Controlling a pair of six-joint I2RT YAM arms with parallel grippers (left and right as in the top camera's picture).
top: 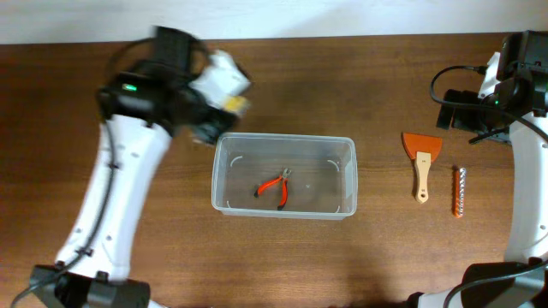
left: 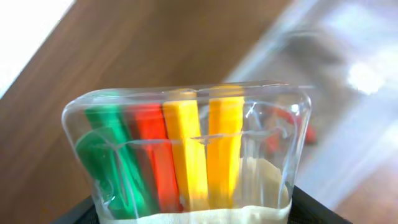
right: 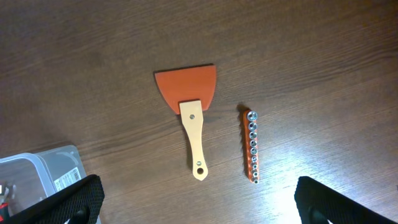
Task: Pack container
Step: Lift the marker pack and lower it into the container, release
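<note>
**A:** Brown wood table (top: 171,274), plenty of bare room along the front edge. Mid-table sits the clear tub (top: 282,139), red pliers (top: 276,186) inside, open space all round it.

**B:** And the claws?

**A:** Off the tub's back-left corner, the left claw (top: 214,111) is clamped on a clear pack (left: 193,155) of coloured sticks. Over on the right, the right claw (right: 199,211) is spread apart near the scraper (right: 189,109) and socket strip (right: 252,146).

The left arm (top: 116,197) and right arm (top: 529,180) share white links, black joints and looping black cables (top: 437,79).
</note>
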